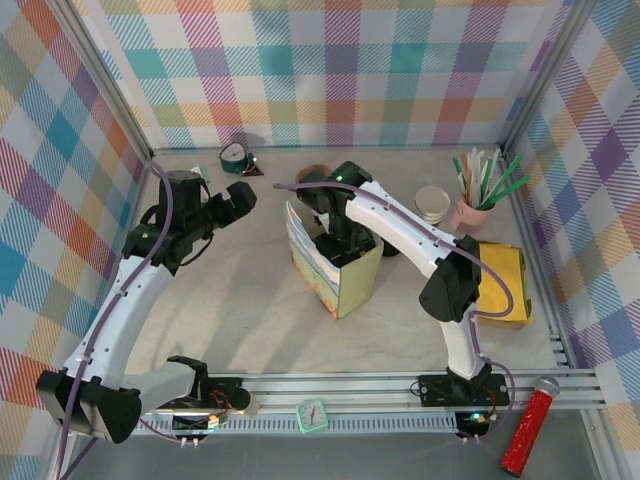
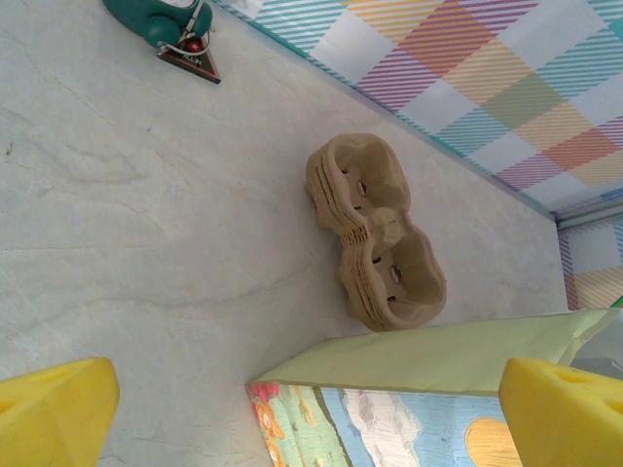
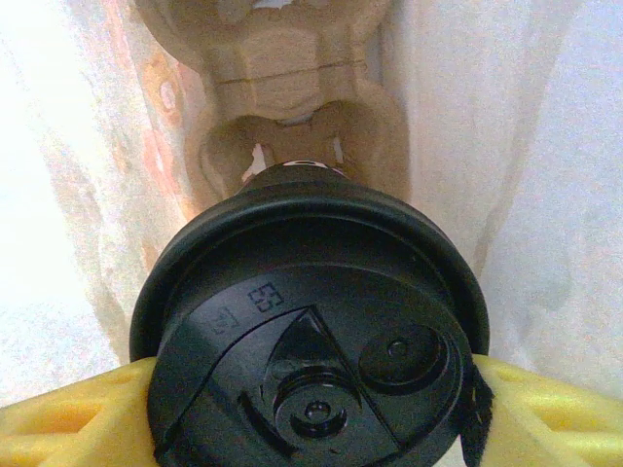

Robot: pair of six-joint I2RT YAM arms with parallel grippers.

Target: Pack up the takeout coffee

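The takeout coffee shows its round black lid from above in the right wrist view. My right gripper is shut on it, one yellow finger at each side of the lid. The cup hangs inside the paper bag, just over a brown pulp cup carrier lying at the bag's bottom. From above, my right gripper reaches down into the bag's open top. My left gripper hovers open to the left of the bag, nothing between its fingers. The bag's top corner lies to the right of it.
A stack of pulp carriers lies behind the bag. A green clock sits at the back left. A short stack of round beige discs, a pink cup of sticks and a gold box stand at the right. A red tube lies on the front rail.
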